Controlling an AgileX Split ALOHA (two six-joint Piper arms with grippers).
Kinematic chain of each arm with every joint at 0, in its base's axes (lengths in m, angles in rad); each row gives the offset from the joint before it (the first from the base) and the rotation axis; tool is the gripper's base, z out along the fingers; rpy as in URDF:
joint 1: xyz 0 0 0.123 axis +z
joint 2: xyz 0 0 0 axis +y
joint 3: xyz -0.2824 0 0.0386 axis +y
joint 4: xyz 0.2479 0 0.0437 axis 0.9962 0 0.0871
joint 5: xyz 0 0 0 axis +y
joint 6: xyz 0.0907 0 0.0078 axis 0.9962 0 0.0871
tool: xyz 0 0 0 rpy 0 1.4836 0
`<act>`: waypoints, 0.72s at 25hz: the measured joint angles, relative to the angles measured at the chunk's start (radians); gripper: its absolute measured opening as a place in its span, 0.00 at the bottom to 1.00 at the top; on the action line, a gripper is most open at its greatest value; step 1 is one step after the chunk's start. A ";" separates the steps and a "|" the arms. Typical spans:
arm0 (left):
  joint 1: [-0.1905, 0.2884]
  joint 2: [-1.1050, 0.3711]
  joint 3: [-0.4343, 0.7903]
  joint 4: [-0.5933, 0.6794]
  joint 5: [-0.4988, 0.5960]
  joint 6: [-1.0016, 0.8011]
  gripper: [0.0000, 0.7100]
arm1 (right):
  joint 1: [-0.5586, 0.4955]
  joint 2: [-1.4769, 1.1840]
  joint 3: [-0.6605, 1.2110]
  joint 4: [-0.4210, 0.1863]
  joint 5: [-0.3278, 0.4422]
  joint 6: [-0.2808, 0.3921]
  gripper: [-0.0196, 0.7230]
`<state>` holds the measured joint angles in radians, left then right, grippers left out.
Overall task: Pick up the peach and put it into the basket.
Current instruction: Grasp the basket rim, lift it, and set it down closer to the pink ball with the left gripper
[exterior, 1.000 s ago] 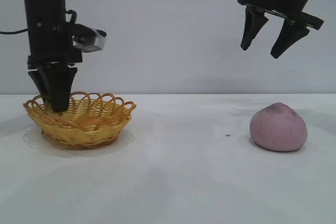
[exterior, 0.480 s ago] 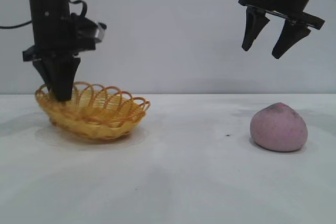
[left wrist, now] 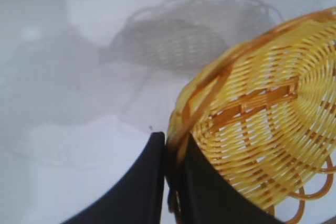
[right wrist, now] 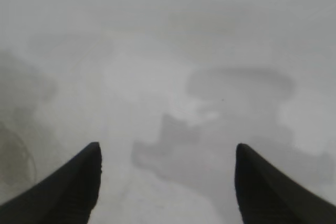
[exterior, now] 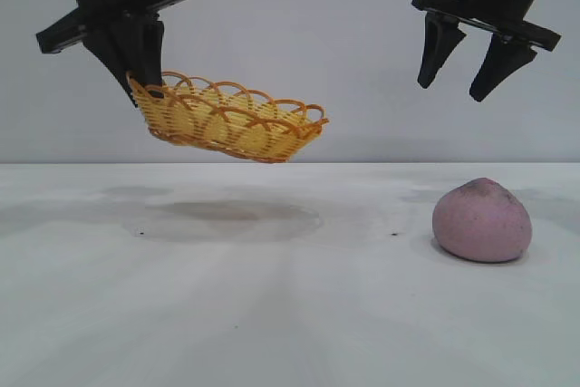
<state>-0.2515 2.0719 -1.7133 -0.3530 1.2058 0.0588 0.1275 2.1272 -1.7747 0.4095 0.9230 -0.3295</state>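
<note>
Exterior view: the left pincer (exterior: 145, 88) is clamped on the basket (exterior: 227, 120) at its rim, at the end nearest the arm. The basket hangs clear of the bench (exterior: 272, 314), tilted, its far end sloping down and away from the pincer toward the middle. Open bench lies below it, marked only by its shadow. The right pincer (exterior: 462, 70) hangs high with its fingers apart, holding nothing. The peach (exterior: 481, 220) sits on the bench just below it, well apart from the basket.

Left wrist view: the two dark fingers (left wrist: 139, 182) pinch the orange rim, one inside and one outside the weave. Bare bench and the basket's shadow lie beyond.

Right wrist view: the spread fingertips (right wrist: 73, 182) frame only bare bench; the peach is out of sight here.
</note>
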 joint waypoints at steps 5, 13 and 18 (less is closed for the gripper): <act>-0.029 -0.066 0.184 -0.136 -0.159 -0.009 0.00 | 0.000 0.000 0.000 0.000 0.000 0.000 0.64; -0.058 -0.012 0.317 -0.227 -0.284 -0.009 0.00 | 0.000 0.000 0.000 0.002 0.006 0.000 0.64; -0.058 0.031 0.325 -0.272 -0.309 0.027 0.00 | 0.000 0.000 0.000 0.002 0.016 0.000 0.64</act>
<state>-0.3098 2.1032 -1.3885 -0.6250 0.8968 0.0858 0.1275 2.1272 -1.7747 0.4113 0.9395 -0.3295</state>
